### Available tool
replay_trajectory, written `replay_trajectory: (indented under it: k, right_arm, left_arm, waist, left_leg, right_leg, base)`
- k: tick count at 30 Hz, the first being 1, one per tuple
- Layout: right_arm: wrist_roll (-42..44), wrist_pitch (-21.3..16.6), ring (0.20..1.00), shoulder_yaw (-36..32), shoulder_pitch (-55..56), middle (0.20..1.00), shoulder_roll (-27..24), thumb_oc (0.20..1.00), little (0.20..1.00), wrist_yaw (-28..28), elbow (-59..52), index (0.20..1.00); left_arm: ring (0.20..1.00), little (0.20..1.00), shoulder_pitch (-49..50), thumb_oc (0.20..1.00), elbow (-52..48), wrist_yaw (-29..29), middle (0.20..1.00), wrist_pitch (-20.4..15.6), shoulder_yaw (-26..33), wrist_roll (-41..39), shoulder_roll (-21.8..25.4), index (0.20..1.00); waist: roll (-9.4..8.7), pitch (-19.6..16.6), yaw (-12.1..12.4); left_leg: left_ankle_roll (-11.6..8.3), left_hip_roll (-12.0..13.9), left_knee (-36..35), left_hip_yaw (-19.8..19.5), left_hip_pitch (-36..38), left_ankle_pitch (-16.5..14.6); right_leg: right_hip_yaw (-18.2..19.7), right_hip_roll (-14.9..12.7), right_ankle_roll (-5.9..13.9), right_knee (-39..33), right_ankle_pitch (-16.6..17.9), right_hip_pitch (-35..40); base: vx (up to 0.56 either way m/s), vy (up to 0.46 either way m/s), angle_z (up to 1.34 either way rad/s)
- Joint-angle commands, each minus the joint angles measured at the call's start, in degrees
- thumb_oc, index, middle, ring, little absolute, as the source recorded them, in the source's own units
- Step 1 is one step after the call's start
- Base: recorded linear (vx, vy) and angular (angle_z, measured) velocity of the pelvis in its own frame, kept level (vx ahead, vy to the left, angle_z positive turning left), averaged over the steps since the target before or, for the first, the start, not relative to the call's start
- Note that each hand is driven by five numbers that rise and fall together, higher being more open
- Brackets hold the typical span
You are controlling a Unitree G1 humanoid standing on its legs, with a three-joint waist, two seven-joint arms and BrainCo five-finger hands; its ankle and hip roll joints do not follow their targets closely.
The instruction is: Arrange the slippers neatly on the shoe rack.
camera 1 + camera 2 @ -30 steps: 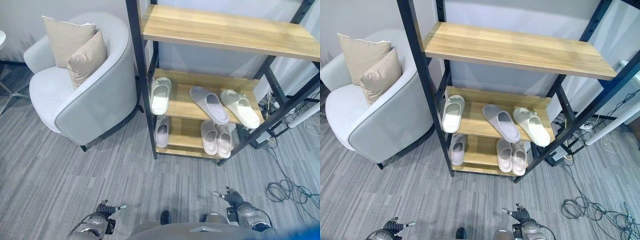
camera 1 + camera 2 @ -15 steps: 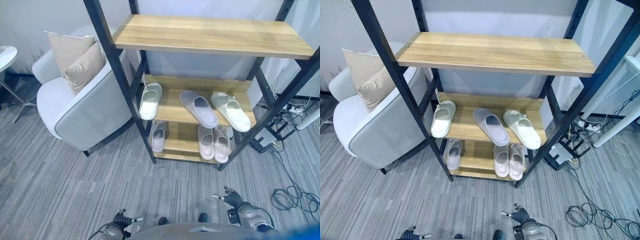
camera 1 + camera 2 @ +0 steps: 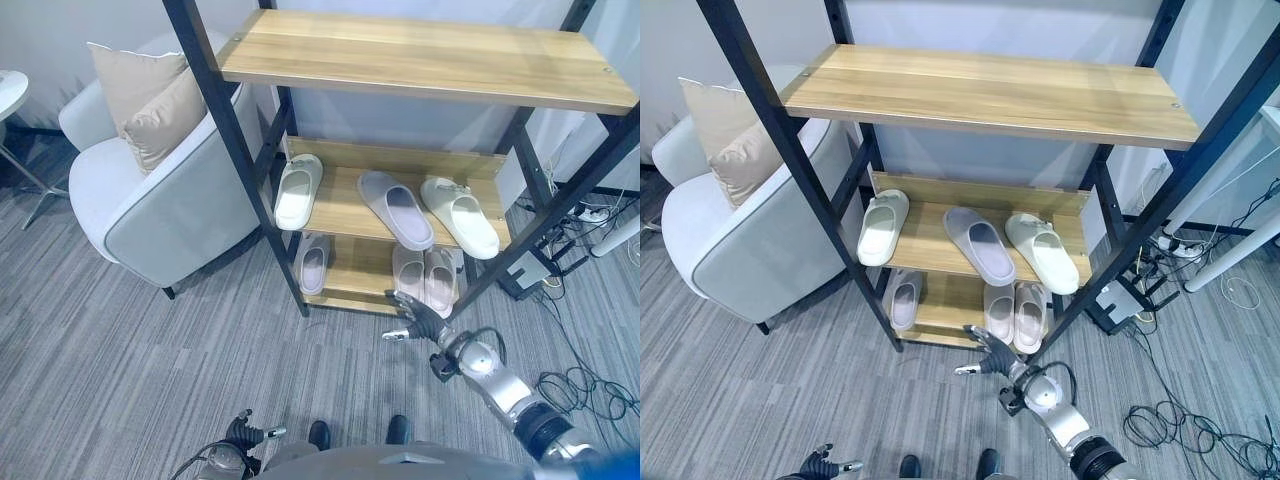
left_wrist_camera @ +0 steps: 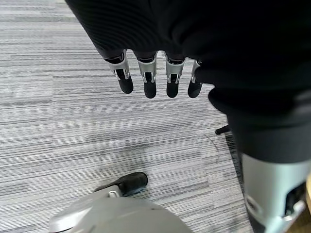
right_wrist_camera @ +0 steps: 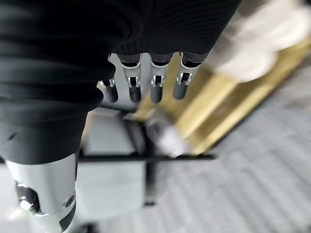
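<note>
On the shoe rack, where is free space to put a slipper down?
The top shelf is bare. On the middle shelf, a gap lies between the white slipper and the grey slipper; its right side is crowded by the cream slipper.

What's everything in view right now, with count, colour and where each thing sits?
shoe rack: one, black frame with wooden shelves, centre.
cream slippers: two, on the middle shelf, at its left and right ends.
grey slipper: one, on the middle shelf, between the cream ones, angled.
pinkish slippers: three, on the bottom shelf, one left, two side by side right.
armchair: one, light grey, left of the rack.
cushions: two, beige, on the armchair.
right hand: open, raised before the bottom shelf.
left hand: open, low over the carpet.
</note>
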Motion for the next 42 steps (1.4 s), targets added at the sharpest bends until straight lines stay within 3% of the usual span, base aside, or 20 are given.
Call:
replay_trajectory:
  k: [1, 4, 10, 15, 29, 42]
  right_arm:
    - [1.6, -4.2, 1.0, -0.1, -4.2, 1.0, -0.2, 1.0, 1.0, 0.8, -2.0, 1.0]
    - [-1.7, -5.7, 1.0, -1.6, -6.7, 1.0, -2.8, 1.0, 1.0, -1.4, -5.1, 1.0]
    - [-16.5, -6.4, 1.0, -10.0, -16.6, 1.0, -7.5, 1.0, 1.0, -15.4, -4.3, 1.0]
    - [-21.3, -4.6, 1.0, -12.0, -27.8, 1.0, -10.3, 1.0, 1.0, -25.2, 8.3, 1.0]
    - [-17.9, -4.3, 1.0, -5.8, -44.9, 1.0, -17.3, 1.0, 1.0, -27.7, 26.0, 1.0]
    - [-14.8, -4.5, 1.0, -4.9, -51.4, 1.0, -18.8, 1.0, 1.0, -30.0, 32.8, 1.0]
  left_arm:
    - [1.0, 1.0, -3.5, 1.0, 3.9, -0.3, 1.0, -1.4, -1.1, 2.0, 0.8, 1.0]
    - [1.0, 1.0, -3.6, 1.0, 3.7, -0.3, 1.0, -1.6, -1.4, 2.0, 0.6, 1.0]
    - [1.0, 1.0, -4.2, 1.0, 3.1, 0.9, 1.0, -2.0, -2.2, 1.7, -0.1, 1.0]
    - [1.0, 1.0, -5.4, 1.0, 1.9, 2.4, 1.0, -2.9, -4.0, 1.3, 0.3, 1.0]
    - [1.0, 1.0, -7.6, 1.0, -0.1, 3.1, 1.0, -4.7, -6.3, -1.8, 1.3, 1.0]
    - [1.0, 1.0, -7.8, 1.0, -2.2, 4.0, 1.0, -5.9, -7.4, -3.0, 2.3, 1.0]
  waist:
    - [-1.59, 1.1, 0.2]
    - [-1.52, 1.4, 0.2]
    - [-1.02, 3.0, 0.9]
    - [0.0, 5.0, 2.4]
    - [0.1, 7.6, 5.5]
    - [-0.6, 8.6, 7.5]
  left_leg:
    - [-3.96, 3.1, 0.3, 0.0, -0.2, -2.5]
    - [-3.99, 3.1, 0.3, 0.0, -0.6, -2.4]
    - [-3.82, 2.8, 0.3, -0.7, -3.8, -1.4]
    - [-3.84, 2.4, 0.3, -2.0, -8.0, 0.3]
    - [-5.23, 1.7, 0.3, -4.6, -17.0, 3.1]
    - [-5.87, 1.1, 0.3, -5.6, -20.8, 3.8]
  right_leg:
    - [1.3, -3.2, 6.46, 0.7, -4.4, 4.1]
    - [1.2, -3.2, 6.51, 0.7, -4.3, 3.6]
    - [0.9, -3.2, 6.48, 0.7, -3.7, 0.9]
    - [0.2, -3.5, 6.04, 0.7, -2.9, -2.5]
    - [-2.2, -3.9, 6.29, 0.7, -1.8, -9.4]
    - [-3.0, -4.3, 6.86, 0.7, -1.5, -12.1]
  base:
    - [0.0, 0.0, 0.0]
    - [0.0, 0.0, 0.0]
    - [-0.01, -0.001, 0.0]
    - [0.0, -0.007, 0.06]
    - [0.02, -0.003, 0.15]
    - [0.03, 0.003, 0.05]
